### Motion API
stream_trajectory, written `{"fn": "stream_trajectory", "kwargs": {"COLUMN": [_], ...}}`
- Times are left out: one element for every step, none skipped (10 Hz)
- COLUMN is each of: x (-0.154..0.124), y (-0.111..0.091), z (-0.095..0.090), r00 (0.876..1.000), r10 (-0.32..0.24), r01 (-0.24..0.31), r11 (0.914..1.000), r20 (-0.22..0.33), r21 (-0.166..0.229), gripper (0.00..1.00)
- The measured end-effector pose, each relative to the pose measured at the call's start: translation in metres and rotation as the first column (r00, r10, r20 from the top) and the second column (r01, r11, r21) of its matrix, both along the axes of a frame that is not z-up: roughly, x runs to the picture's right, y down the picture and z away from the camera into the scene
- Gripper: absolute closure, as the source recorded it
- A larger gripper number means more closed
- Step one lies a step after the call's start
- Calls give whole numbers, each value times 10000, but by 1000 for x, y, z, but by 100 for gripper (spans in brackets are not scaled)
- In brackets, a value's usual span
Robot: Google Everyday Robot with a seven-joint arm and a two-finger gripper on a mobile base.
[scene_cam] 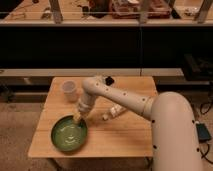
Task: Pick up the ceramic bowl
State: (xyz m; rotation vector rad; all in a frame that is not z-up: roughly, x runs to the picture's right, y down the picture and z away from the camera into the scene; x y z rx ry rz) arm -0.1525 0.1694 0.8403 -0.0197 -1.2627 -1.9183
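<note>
The ceramic bowl [68, 134] is a wide, shallow, glossy green bowl with a darker rim. It sits on the wooden table [125, 135] near the front left corner. My gripper [79, 119] hangs from the white arm and is down at the bowl's far right rim, touching or just over the edge.
A small translucent whitish cup [69, 90] stands at the table's back left. A small white object [115, 112] lies near the table's middle, right of the gripper. A dark small item [108, 80] is at the back edge. A dark counter runs behind the table.
</note>
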Motion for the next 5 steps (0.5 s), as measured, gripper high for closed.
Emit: {"fn": "stream_trajectory", "kwargs": {"x": [-4, -5, -6, -4, 0], "y": [0, 0, -1, -5, -11], "z": [-1, -1, -1, -5, -12], "r00": [10000, 10000, 9999, 9996, 9990], "r10": [-45, 0, 72, 170, 229], "r01": [46, 0, -73, -174, -240], "r11": [10000, 10000, 10000, 9997, 9993], "r20": [38, 52, 71, 219, 371], "r21": [-36, -9, 28, 173, 303], "gripper": [73, 73, 75, 85, 94]}}
